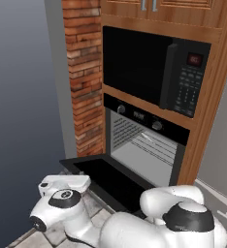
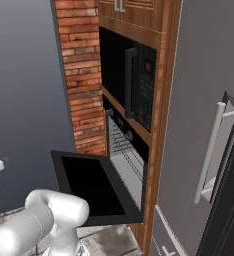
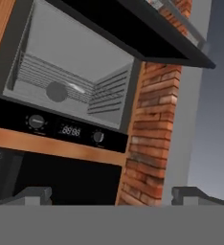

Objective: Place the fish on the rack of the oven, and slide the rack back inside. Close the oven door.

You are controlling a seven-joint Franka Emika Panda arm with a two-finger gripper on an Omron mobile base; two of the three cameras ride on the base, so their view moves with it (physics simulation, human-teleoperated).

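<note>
The oven (image 1: 144, 140) stands open below the black microwave, and its ribbed silver inside shows in all views. The oven door (image 1: 108, 177) hangs dropped flat, its dark glass facing up. In the rolled-over hand view a small pale streak (image 3: 76, 87), a gleam of light, shows high up deep inside beside the round fan. The rack cannot be told apart from the flat grey surface (image 3: 80, 52) inside. My gripper (image 3: 114, 195) is open with nothing between its fingers; it hovers in front of the oven (image 3: 71, 91), apart from the door (image 3: 147, 33).
A black microwave (image 1: 154, 72) with a keypad sits above the oven. A red brick pillar (image 1: 84, 77) flanks the oven's left side. A grey fridge with a long handle (image 2: 209, 150) stands to the right. My arm's white links (image 1: 135, 223) lie low before the door.
</note>
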